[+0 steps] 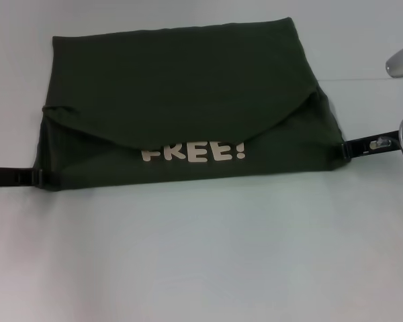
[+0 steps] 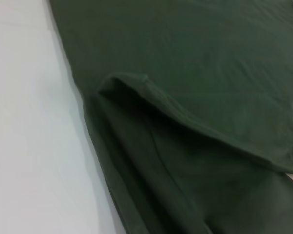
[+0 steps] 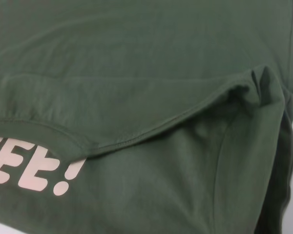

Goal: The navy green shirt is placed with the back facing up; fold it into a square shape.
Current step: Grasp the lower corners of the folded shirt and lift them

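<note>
The navy green shirt (image 1: 181, 87) is laid on a white table (image 1: 201, 255), towards the far side, folded into a wide block. A curved hem flap is turned over from the far edge towards the near edge, and below its lowest point the pale letters "FREE!" (image 1: 193, 153) are partly covered. Nothing else is seen on the table around the cloth.

The left gripper (image 1: 33, 177) is met at the near left corner of the shirt, its dark finger lying low along the table and reaching the cloth edge. The right gripper (image 1: 352, 148) is met at the near right corner in the same way, with silver arm housing behind it at the right. Both grippers are clenched on the fabric.

In the left wrist view only plain cloth, a layered fold at the left edge and bare table are shown. In the right wrist view the stitched hem curve and the letter tops tucked under it are seen closely.
</note>
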Robot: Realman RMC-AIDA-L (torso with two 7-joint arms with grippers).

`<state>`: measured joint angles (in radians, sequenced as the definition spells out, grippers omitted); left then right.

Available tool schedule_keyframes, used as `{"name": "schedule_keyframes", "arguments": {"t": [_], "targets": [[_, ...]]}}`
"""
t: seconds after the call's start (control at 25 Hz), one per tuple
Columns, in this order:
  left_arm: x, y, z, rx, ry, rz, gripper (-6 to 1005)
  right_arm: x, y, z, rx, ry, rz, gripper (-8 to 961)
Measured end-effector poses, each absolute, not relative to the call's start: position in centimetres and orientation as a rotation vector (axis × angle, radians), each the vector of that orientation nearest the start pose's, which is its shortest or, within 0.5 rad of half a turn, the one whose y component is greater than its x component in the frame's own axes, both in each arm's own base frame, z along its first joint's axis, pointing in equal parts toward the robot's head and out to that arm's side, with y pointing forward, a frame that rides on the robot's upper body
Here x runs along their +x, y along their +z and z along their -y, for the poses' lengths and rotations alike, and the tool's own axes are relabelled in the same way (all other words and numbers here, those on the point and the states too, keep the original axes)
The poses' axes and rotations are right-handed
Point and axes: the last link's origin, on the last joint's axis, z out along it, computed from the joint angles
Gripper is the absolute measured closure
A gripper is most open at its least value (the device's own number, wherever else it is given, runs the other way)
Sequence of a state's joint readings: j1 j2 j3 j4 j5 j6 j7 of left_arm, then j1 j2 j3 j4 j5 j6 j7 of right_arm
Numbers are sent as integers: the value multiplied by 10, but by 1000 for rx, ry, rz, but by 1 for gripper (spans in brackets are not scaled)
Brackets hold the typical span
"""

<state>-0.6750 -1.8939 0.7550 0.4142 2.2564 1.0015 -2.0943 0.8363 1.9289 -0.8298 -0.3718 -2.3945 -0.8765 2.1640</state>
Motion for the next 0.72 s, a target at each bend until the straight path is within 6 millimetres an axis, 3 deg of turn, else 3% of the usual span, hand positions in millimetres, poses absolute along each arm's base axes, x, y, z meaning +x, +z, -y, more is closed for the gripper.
{"name": "schedule_keyframes", "arguments": {"t": [0.44,0.72], "targets": [[-334,53,-389,-2192,-221,1509,951,303,41,-416,-2225,136,-1377,884],[-325,66,-376,-2293,-243,1550,951,310,48,-390,-2296,171,-1439,882]]}}
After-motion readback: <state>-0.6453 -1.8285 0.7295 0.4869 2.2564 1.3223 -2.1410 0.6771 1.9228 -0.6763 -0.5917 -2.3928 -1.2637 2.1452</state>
